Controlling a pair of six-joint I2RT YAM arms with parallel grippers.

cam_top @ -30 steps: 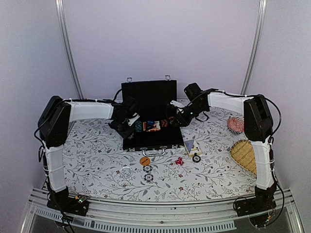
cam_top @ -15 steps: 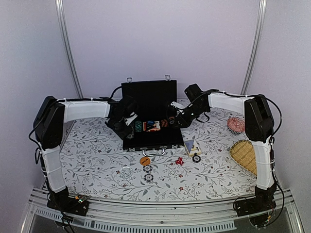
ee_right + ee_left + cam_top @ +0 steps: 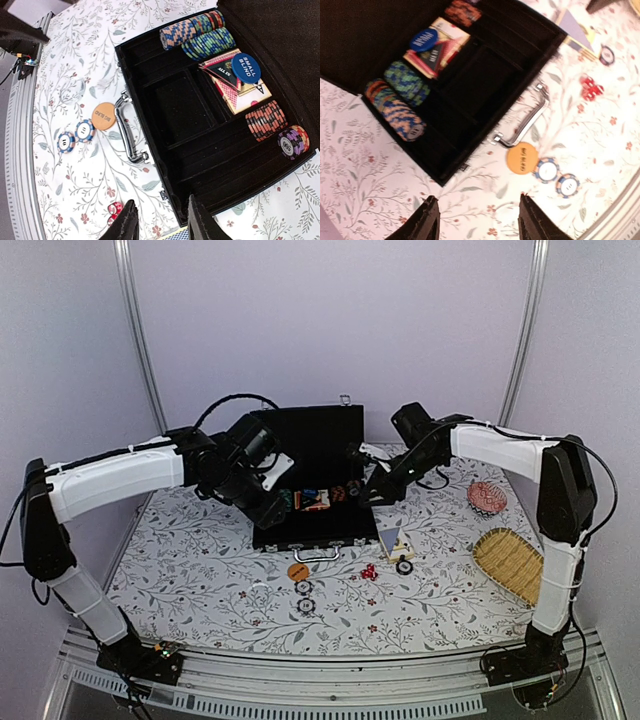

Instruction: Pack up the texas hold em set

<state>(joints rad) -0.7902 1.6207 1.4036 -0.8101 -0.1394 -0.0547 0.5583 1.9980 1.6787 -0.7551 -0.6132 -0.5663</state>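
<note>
The black case [image 3: 312, 502] lies open mid-table with its lid up. Inside are chip stacks [image 3: 197, 36], cards [image 3: 239, 90] and a blue disc [image 3: 246, 67]. An orange disc [image 3: 297, 571], two chips [image 3: 304, 597] and red dice [image 3: 369, 571] lie on the cloth in front of the handle [image 3: 127, 132]. A card deck [image 3: 393, 538] and one chip [image 3: 403, 566] lie right of the case. My left gripper [image 3: 272, 502] hovers over the case's left end, open and empty [image 3: 479, 220]. My right gripper [image 3: 378, 490] hovers over its right end, open and empty [image 3: 162, 222].
A woven yellow basket [image 3: 508, 560] sits at the right edge and a red patterned dish [image 3: 485, 497] behind it. The floral cloth [image 3: 200, 570] covers the table. A metal rail [image 3: 330, 665] runs along the near edge.
My left arm has swung up and stretched out, lifting its gripper above the case's left end. My right arm has risen slightly. Nothing on the table has moved.
</note>
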